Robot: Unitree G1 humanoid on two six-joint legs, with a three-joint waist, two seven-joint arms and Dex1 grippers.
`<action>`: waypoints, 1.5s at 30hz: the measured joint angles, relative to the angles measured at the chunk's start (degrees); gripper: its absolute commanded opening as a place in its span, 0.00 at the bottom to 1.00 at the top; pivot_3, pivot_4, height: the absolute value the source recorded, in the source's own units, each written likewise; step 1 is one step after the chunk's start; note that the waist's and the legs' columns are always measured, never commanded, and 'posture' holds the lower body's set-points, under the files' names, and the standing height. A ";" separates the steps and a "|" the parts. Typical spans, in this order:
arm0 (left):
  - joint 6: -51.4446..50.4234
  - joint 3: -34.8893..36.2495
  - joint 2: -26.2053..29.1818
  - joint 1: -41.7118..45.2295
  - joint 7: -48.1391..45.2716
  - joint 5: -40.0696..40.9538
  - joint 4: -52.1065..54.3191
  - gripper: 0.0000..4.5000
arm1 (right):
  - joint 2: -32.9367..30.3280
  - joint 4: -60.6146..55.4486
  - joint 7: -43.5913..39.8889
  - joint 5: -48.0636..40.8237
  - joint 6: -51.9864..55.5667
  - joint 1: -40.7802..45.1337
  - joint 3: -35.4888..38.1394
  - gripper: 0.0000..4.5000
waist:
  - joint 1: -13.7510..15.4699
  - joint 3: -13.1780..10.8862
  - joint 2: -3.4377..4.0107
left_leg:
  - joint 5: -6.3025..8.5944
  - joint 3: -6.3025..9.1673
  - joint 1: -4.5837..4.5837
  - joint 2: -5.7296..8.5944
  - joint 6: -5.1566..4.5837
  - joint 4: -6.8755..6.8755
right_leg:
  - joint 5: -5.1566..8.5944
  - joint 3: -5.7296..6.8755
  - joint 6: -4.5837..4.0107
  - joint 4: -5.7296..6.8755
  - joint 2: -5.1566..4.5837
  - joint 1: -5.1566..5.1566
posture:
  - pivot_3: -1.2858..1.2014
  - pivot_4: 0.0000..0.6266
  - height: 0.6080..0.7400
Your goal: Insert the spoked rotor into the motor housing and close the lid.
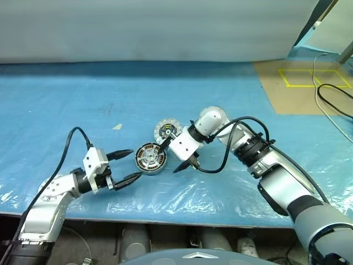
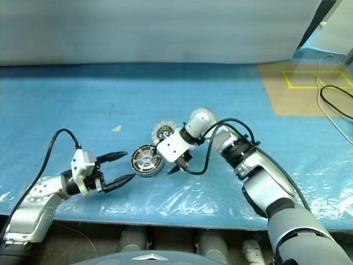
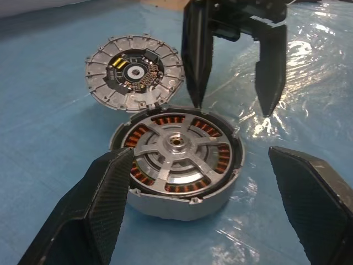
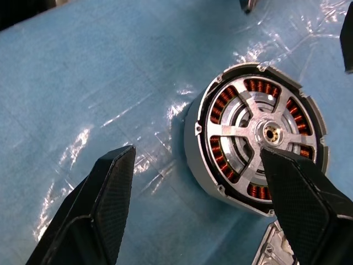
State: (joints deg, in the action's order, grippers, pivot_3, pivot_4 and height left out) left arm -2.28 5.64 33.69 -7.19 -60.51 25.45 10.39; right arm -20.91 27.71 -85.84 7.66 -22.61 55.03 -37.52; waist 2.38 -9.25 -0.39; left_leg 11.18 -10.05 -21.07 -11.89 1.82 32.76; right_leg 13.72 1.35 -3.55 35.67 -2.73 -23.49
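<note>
The spoked rotor [image 1: 150,158], a round part with copper windings under a silver spoked face, sits in the grey-rimmed motor housing on the blue sheet [image 1: 83,99]. It also fills the middle of the wrist views [image 3: 171,160] [image 4: 242,110]. Just behind it lies the lid [image 1: 167,130] [image 3: 135,72], a disc with a segmented pale rim and a dark centre, its edge close to the housing's rim. My left gripper [image 1: 135,164] stands open just left of the rotor, pointing at it. My right gripper [image 1: 185,165] [image 3: 231,109] is open too, pointing down at the rotor's right side with nothing between its fingers.
A brown board [image 1: 287,94] with a yellow tape square lies at the back right, and a black cable [image 1: 331,94] crosses it. Wrinkled clear film [image 1: 220,193] covers the sheet's front strip near the table's front edge. A small pale scrap [image 1: 117,126] lies left of the parts.
</note>
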 measured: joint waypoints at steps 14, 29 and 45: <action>0.09 0.68 -0.98 -0.73 3.66 -0.28 1.43 0.92 | 4.29 13.02 4.10 6.88 -15.59 4.02 -1.91 0.62 | -0.20 0.00 0.00 | 0.00 -0.02 0.02 -0.02 -0.01 0.08 | -0.01 -0.01 -0.01 0.08 0.01 0.00 | 0.52 0.24 1.00; 0.08 -0.06 -2.11 2.14 3.77 -0.40 0.81 0.92 | 4.15 14.17 6.13 10.83 -21.12 6.35 -2.13 0.00 | -0.13 0.00 0.00 | -0.01 -0.02 -0.02 -0.02 -0.02 0.10 | -0.01 -0.01 -0.01 0.08 0.01 -0.02 | 0.52 0.24 1.00; 0.01 -0.11 -2.29 2.64 3.82 -0.38 0.22 0.92 | -3.69 14.95 28.39 35.44 -50.33 13.45 -7.35 0.00 | -0.31 -0.03 -0.05 | 0.00 -0.05 -0.06 0.00 -0.01 0.18 | -0.01 -0.05 -0.01 0.13 0.03 -0.07 | 0.52 0.24 1.00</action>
State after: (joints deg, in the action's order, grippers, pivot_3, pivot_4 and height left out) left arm -2.28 5.53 31.41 -4.55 -56.69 25.07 10.61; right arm -24.61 42.66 -57.45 43.10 -72.93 68.48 -44.87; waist 2.07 -9.29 -0.44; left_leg 11.18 -10.10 -21.14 -11.89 1.81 32.94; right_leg 13.72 1.31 -3.56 35.80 -2.71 -23.57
